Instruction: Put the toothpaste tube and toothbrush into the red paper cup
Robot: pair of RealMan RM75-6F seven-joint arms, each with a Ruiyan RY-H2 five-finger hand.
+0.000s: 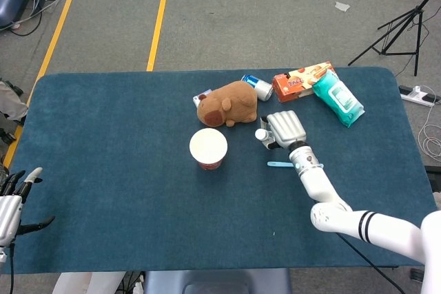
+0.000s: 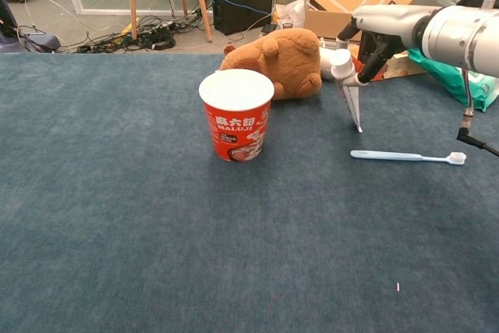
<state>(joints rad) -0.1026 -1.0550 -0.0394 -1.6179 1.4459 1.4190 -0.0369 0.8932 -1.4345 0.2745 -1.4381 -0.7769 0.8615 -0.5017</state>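
The red paper cup (image 1: 208,149) (image 2: 236,116) stands upright near the table's middle, its mouth up. My right hand (image 1: 284,129) (image 2: 382,33) grips the white toothpaste tube (image 2: 349,90) near its cap (image 1: 262,134); the tube hangs cap-up above the table, right of the cup and apart from it. A light blue toothbrush (image 2: 407,157) (image 1: 278,164) lies flat on the cloth right of the cup, partly hidden by my right forearm in the head view. My left hand (image 1: 14,203) hovers open off the table's front left corner.
A brown plush animal (image 1: 228,104) (image 2: 279,61) sits just behind the cup. Further back lie a can (image 1: 258,87), an orange box (image 1: 303,80) and a teal wipes pack (image 1: 337,98). The blue table (image 1: 110,170) carries nothing else at left and front.
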